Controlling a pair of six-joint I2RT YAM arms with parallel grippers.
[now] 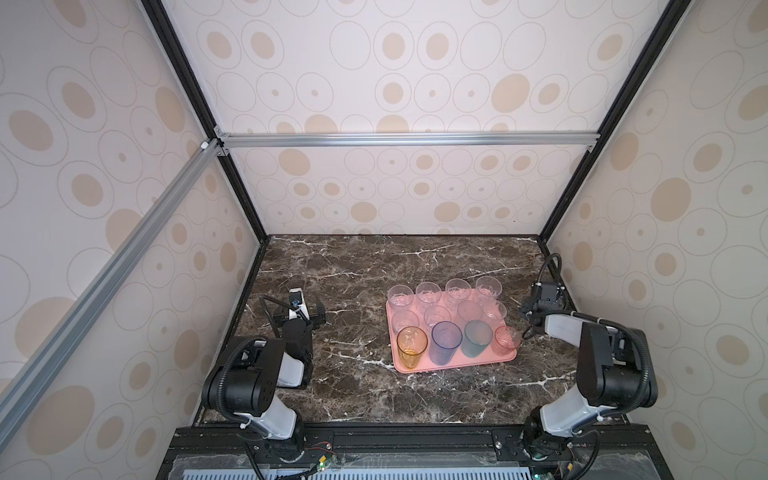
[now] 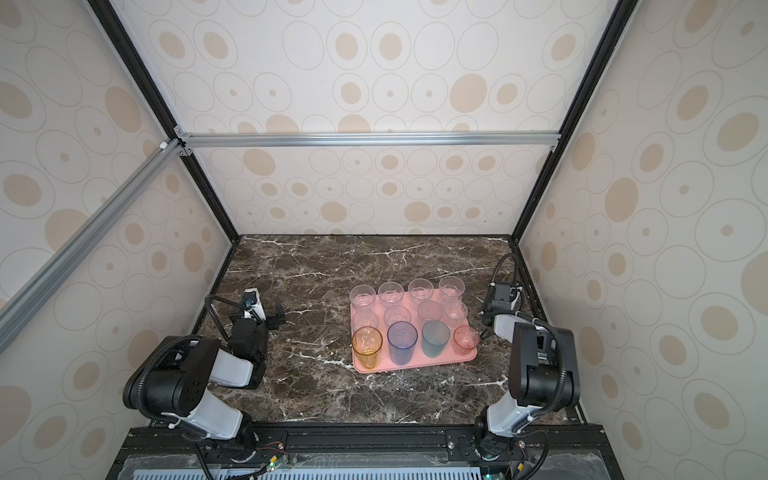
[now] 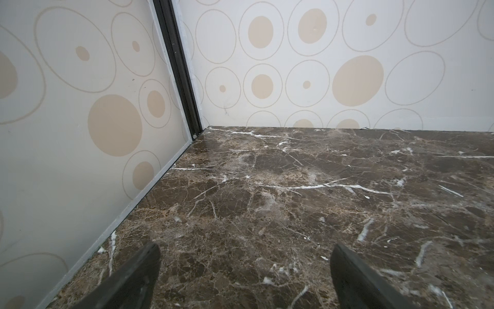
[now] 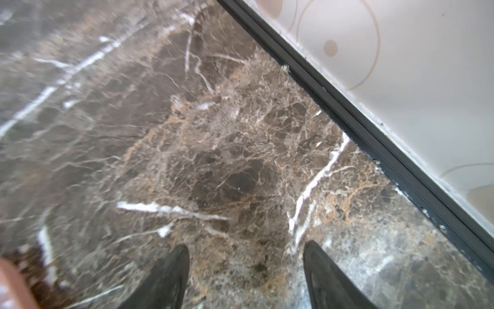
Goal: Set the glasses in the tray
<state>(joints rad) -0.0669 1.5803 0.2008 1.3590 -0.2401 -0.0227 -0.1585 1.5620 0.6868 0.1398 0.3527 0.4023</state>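
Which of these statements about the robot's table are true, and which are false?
1. The amber glass stands on the tray. True.
2. The left gripper holds a glass. False: its jaws are open with nothing between them.
3. The blue-grey glass lies on its side. False: it stands upright on the tray.
4. The right gripper holds nothing. True.

Brown marble tabletop [image 1: 353, 270] between circle-patterned walls [image 1: 415, 62].
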